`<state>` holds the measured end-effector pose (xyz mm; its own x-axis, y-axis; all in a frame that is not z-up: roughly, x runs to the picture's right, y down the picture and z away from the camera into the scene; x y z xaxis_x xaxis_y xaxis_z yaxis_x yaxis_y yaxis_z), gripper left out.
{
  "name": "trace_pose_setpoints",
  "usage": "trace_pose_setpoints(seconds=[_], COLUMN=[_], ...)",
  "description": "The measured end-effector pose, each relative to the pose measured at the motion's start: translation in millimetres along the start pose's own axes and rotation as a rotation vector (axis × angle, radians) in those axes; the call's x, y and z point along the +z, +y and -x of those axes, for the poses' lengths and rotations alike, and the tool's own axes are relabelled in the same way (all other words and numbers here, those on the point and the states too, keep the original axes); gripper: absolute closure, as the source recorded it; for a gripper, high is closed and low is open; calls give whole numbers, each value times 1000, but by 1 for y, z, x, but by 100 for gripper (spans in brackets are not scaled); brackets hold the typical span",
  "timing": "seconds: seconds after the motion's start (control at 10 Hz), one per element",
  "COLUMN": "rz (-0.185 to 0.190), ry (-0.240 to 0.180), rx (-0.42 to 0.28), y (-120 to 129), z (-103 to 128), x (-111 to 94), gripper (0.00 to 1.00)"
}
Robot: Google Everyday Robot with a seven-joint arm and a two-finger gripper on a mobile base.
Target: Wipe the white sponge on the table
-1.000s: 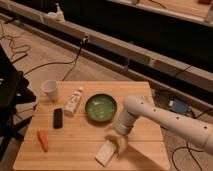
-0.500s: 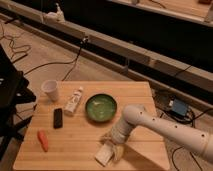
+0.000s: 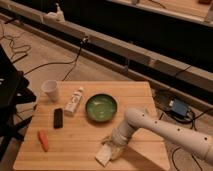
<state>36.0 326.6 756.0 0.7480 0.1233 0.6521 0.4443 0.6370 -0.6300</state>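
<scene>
The white sponge [image 3: 103, 156] lies flat near the front edge of the light-wood table [image 3: 75, 140], right of the middle. My gripper [image 3: 113, 148] is at the end of the white arm [image 3: 165, 130] that reaches in from the right. It is down on the sponge's right side, touching it and covering part of it.
A green bowl [image 3: 101, 108] sits in the table's middle. A white tube [image 3: 74, 100], a white cup [image 3: 50, 90], a black flat device [image 3: 58, 117] and an orange carrot-like item [image 3: 43, 140] are on the left half. Cables lie on the floor behind.
The arm has lowered and reached forward-left. The gripper has come down from above the sponge onto it.
</scene>
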Motion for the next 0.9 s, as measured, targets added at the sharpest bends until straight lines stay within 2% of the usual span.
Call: trace_pose_setpoints(seconds=[0.3,0.4,0.6,0.9], rz=[-44,-55,-71,-80], ry=[12,18,39,97], rx=[30,42,79,156], y=[9,13,22,31], z=[-4,-6,-13,-33], x=[-17,-23,-33,-54], gripper=[96,100,100,100])
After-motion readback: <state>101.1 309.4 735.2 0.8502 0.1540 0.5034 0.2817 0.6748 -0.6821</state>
